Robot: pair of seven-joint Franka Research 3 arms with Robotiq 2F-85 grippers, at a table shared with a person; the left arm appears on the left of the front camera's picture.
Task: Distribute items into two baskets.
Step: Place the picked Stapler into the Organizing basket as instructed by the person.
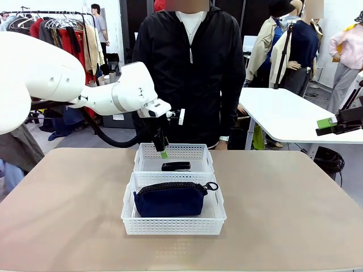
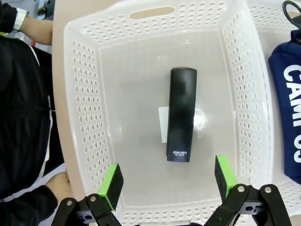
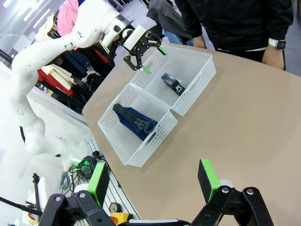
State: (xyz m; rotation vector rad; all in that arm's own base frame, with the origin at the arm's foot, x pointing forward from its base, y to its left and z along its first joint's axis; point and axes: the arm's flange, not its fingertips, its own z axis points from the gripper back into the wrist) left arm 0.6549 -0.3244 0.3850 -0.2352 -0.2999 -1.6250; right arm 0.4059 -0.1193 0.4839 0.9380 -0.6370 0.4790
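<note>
With stapler [image 2: 181,121] and pouch [image 1: 170,199] each in a basket, the spread, empty left claw [image 2: 165,183] above the stapler need only lift away.

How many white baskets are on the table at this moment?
2. The far basket, nearer the person, holds the black stapler; the near basket sits directly against it on the robot's side and holds the navy pouch. Nothing suggests a hidden third.

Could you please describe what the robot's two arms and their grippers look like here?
Both are glossy white arms with rounded joints; the left arm trails a black cable. Each ends in a black two-finger gripper of linked bars with bright green pads: the left gripper and the right gripper. A small white block sits at the left wrist.
</note>
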